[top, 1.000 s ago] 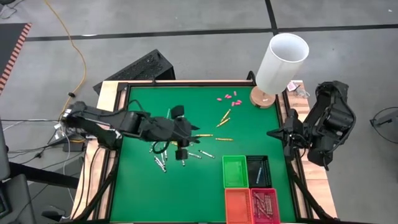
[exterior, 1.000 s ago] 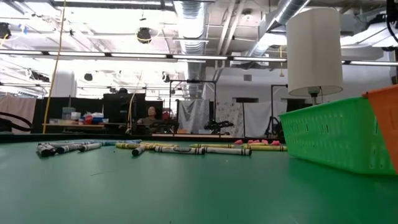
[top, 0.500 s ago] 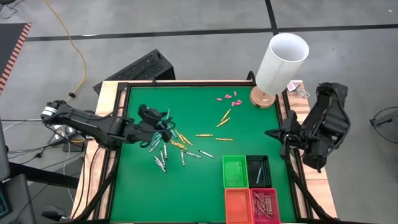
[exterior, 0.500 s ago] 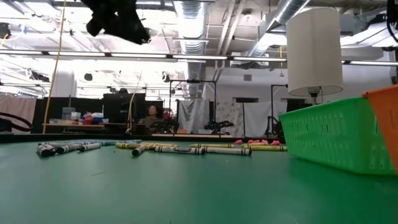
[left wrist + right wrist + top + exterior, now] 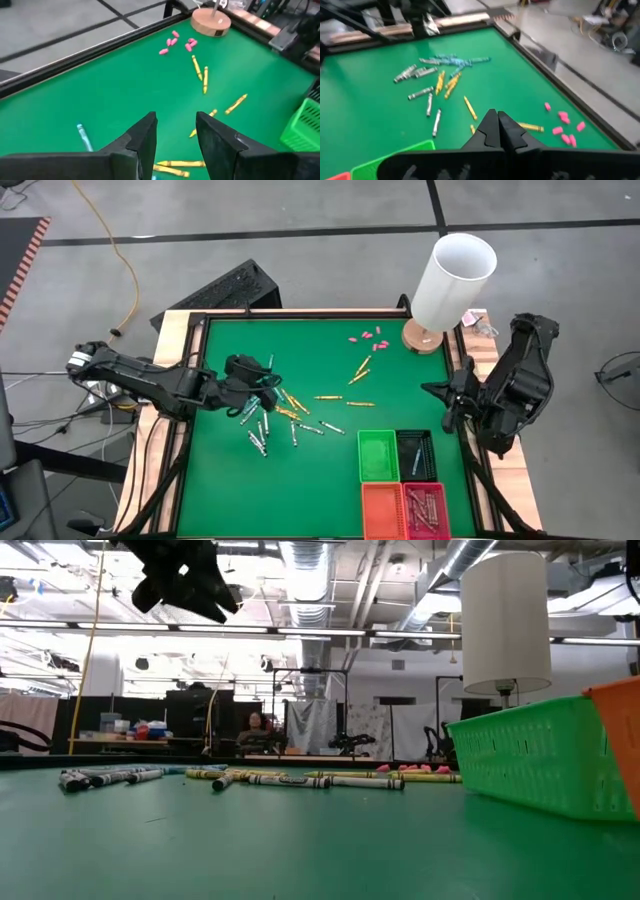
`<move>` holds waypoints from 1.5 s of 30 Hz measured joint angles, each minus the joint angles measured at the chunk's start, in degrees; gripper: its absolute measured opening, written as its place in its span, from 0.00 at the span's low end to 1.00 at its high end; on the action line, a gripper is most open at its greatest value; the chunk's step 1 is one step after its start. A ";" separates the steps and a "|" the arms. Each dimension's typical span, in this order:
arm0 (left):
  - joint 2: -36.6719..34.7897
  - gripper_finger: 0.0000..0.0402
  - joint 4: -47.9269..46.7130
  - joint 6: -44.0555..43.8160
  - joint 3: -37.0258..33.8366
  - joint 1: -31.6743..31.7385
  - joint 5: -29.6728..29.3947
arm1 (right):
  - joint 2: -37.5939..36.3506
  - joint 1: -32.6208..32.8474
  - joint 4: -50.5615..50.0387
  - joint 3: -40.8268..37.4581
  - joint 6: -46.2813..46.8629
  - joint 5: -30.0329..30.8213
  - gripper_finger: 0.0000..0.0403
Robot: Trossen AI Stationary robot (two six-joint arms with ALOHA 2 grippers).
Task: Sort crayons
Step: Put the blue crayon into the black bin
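Blue, yellow and grey crayons (image 5: 275, 412) lie scattered flat mid-table.

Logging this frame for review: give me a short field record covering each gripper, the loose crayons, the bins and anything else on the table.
left gripper: open, nothing between its fingers, held above the crayon pile at the table's left-centre
right gripper: shut, empty, waiting at the table's right edge
loose crayons: blue, grey-white and yellow-orange sticks scattered mid-table
bins: green bin looks empty; black bin holds a blue crayon; red bin holds brownish-red crayons; orange bin looks empty
other: pink pieces beside the lamp
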 joint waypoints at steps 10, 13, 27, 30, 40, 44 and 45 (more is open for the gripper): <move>0.09 0.31 -7.89 -2.65 4.58 7.94 3.40 | -7.59 11.29 0.61 -4.03 -0.48 5.06 0.00; 0.36 0.31 -8.11 -1.88 4.65 11.84 5.12 | -9.88 15.34 0.67 -7.72 3.03 6.01 0.00; 0.81 0.31 -9.79 1.52 4.65 19.39 11.34 | -20.07 24.46 1.40 -22.86 12.45 17.48 0.00; 1.92 0.31 -11.26 1.64 4.63 21.24 10.31 | -22.63 24.86 1.48 -23.74 12.28 18.05 0.00; 10.50 0.31 -8.15 1.44 4.65 23.78 10.44 | -26.91 24.84 4.36 -28.43 12.23 19.46 0.00; 13.70 0.31 -5.17 1.26 4.64 23.78 13.82 | -26.91 24.84 4.41 -30.01 12.04 21.09 0.00; 14.30 0.31 -4.26 1.30 4.65 23.78 15.24 | -26.92 24.84 4.43 -30.36 12.04 21.75 0.00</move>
